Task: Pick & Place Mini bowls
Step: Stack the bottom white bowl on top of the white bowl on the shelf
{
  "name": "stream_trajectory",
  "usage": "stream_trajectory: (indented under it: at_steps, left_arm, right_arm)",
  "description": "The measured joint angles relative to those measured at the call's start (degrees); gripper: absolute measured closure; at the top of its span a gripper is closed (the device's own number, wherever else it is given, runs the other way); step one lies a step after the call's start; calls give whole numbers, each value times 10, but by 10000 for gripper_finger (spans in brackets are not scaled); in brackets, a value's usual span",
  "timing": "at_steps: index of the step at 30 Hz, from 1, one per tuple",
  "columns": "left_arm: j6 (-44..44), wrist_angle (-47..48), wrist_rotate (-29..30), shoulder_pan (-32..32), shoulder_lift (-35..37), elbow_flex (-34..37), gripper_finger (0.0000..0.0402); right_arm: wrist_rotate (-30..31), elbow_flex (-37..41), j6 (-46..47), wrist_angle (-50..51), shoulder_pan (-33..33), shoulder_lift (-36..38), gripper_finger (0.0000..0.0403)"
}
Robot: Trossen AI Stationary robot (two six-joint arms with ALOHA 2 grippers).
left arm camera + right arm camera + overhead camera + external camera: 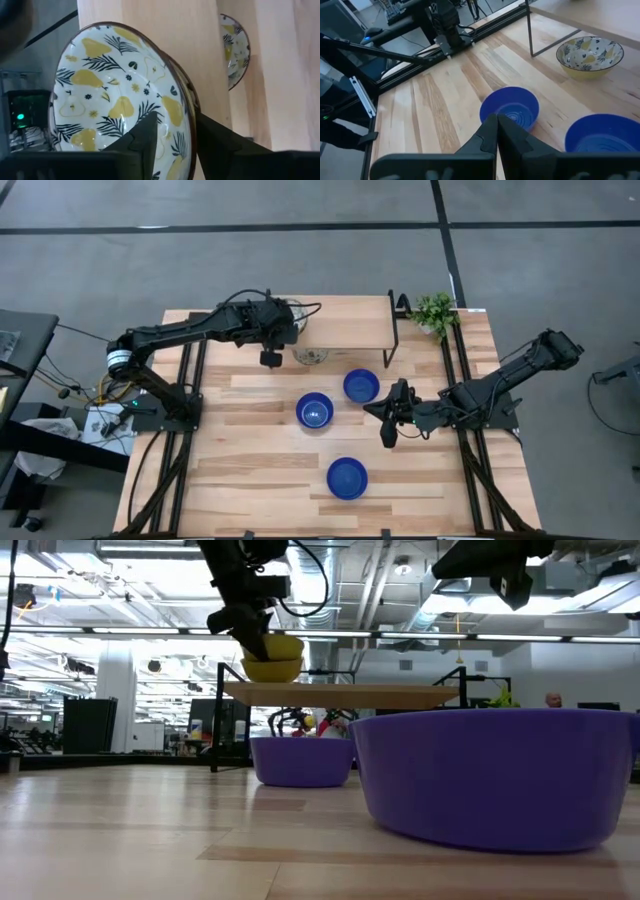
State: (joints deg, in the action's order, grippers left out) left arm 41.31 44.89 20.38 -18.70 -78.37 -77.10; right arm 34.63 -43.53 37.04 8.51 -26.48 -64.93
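My left gripper (175,130) reaches over the raised wooden shelf (345,328) near the table's far edge and is part open around the rim of a patterned mini bowl (120,100), white inside with yellow pears and dark leaves, yellow outside (272,660). A second patterned bowl (311,356) stands on the table at the shelf's near edge. Three cobalt blue bowls rest on their bases on the table (361,386), (314,410), (347,478). My right gripper (388,418) hovers shut just right of the two upper blue bowls, touching nothing; its wrist view looks past it (497,127) at one of them (510,107). My left gripper stands part open astride the patterned bowl's rim (187,107), one finger (145,135) inside the hollow and one (215,140) outside against the wall. The fingers come from above, pointing down. The bowl sits at the shelf's left end; whether its base touches the shelf top, I cannot tell.
The shelf stands on thin black legs (392,330) over the table's far middle. A small green potted plant (435,311) sits at the far right corner. Bare wood lies along the table's near left part (240,470). Black rails run down both sides.
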Motion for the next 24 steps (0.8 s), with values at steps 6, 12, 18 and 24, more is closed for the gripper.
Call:
stream_trajectory:
  at_steps: [6,12,18,24]
  left_arm:
    - [0,-1,9,0,0,0,275]
    - [3,-15,28,-1,6,0,275]
    - [18,-33,27,0,17,0,265]
    - [18,-34,27,0,19,0,245]
  right_arm:
    - [-1,0,0,4,0,0,403]
    - [-2,0,0,4,0,0,403]
    - [-3,0,0,5,0,0,403]
    - [-3,0,0,5,0,0,403]
